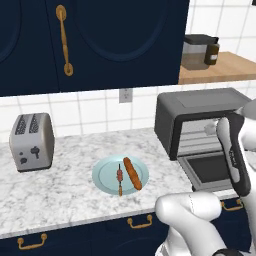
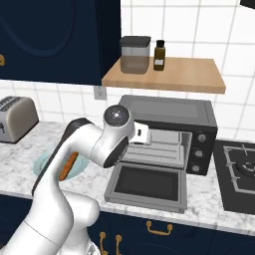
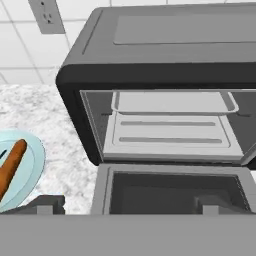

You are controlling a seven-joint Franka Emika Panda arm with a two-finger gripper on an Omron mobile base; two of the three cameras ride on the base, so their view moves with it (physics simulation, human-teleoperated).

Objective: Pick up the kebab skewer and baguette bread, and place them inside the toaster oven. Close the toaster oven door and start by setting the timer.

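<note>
The toaster oven (image 1: pixel 200 107) (image 2: pixel 169 107) (image 3: pixel 150 50) stands at the right of the marble counter. Its door (image 1: pixel 210 170) (image 2: pixel 147 184) (image 3: pixel 170 187) is dropped flat open, and a metal tray (image 3: pixel 170 132) shows inside. Left of the oven, a pale blue plate (image 1: pixel 107 180) (image 3: pixel 30 175) holds the baguette bread (image 1: pixel 132 173) (image 2: pixel 68 166) (image 3: pixel 10 162), with the kebab skewer (image 1: pixel 120 179) beside it. My gripper (image 3: pixel 130 205) (image 2: pixel 144 135) hovers in front of the oven mouth, above the door. It is open, its fingertips (image 3: pixel 50 202) far apart with nothing between them.
A silver two-slot toaster (image 1: pixel 32 140) (image 2: pixel 15 118) sits at the far left. A wooden shelf (image 2: pixel 199 79) above the oven carries a jar (image 2: pixel 135 55) and a bottle (image 2: pixel 159 55). A stove (image 2: pixel 239 167) lies right of the oven, whose knobs (image 2: pixel 200 147) are on its right side.
</note>
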